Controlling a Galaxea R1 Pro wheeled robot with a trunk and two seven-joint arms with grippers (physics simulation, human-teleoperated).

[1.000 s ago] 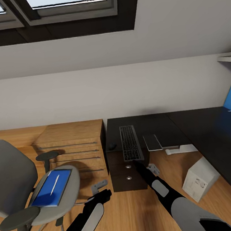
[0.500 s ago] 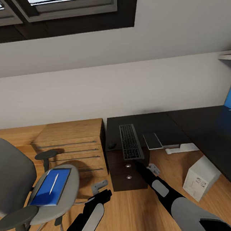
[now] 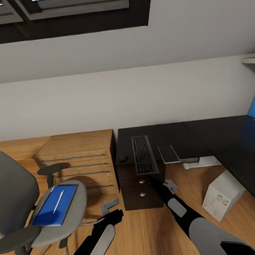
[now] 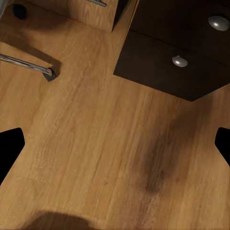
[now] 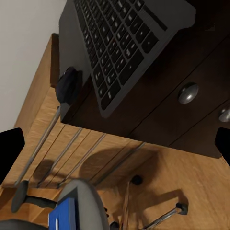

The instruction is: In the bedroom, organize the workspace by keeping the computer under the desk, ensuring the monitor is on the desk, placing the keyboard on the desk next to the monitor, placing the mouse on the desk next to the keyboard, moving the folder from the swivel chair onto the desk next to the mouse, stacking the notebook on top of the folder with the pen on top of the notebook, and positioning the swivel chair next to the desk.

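We face the black table (image 3: 172,132) with both arms low over the plank floor (image 3: 148,232).

Our right tool (image 3: 152,179) reaches just below the near end of the keyboard (image 3: 143,154), which lies on the table beside the mouse (image 3: 124,159); its two fingers stand apart, gripping nothing. Our left tool (image 3: 113,209) hangs over the floor near the drawers (image 3: 141,189), fingers likewise spread and bare. The blue folder (image 3: 51,206) rests on the swivel chair (image 3: 31,203) seat with the white pen (image 3: 58,201) lying on it. The pale computer (image 3: 223,195) sits on the floor under the table. An oak drawer unit (image 3: 81,159) stands between chair and table.
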